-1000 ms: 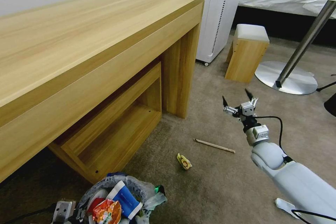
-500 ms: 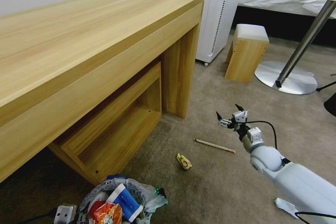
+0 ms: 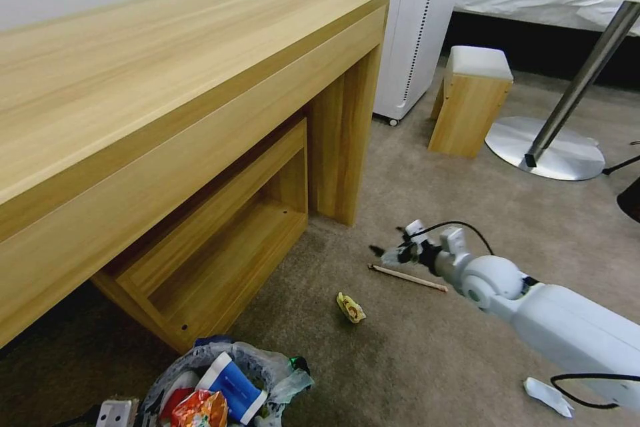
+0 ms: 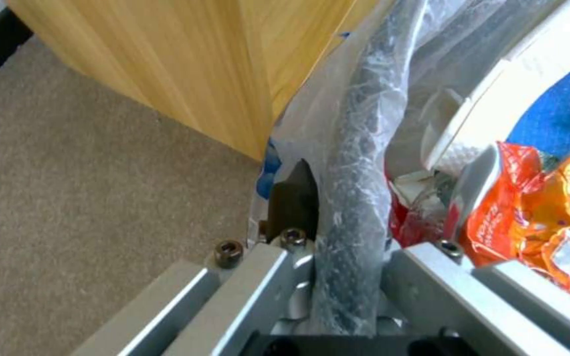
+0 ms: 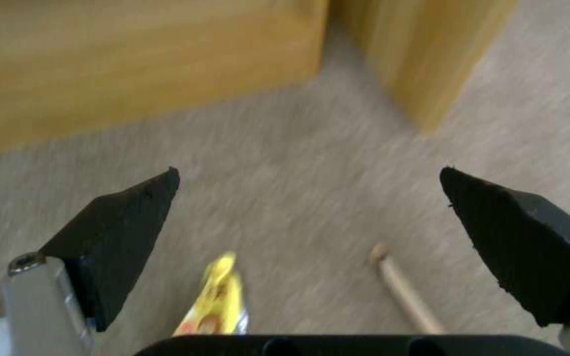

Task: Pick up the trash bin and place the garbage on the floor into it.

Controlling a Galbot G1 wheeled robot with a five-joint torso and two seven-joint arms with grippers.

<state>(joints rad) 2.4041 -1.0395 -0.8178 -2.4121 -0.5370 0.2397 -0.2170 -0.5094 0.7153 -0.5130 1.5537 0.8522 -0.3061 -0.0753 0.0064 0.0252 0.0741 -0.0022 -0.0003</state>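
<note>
Jaws on the right gripper (image 5: 308, 217) are spread wide, nothing between them, touching nothing; it's hanging low over the carpet (image 3: 427, 360) just past the near end of the wooden stick (image 3: 408, 277), with the yellow scrap (image 3: 351, 307) lying a bit closer to the bin; both bits sit on the floor in front of the wooden desk (image 3: 167, 80). Left gripper (image 4: 338, 247) is pinched down on the bag-covered rim of the trash bin (image 3: 257, 357), one black fingertip (image 4: 293, 198) outside the plastic; the bin's stuffed with an orange wrapper (image 4: 549, 212), a blue-white carton (image 3: 233, 387) and other litter, right by the desk's lower shelf (image 3: 220, 247).
</note>
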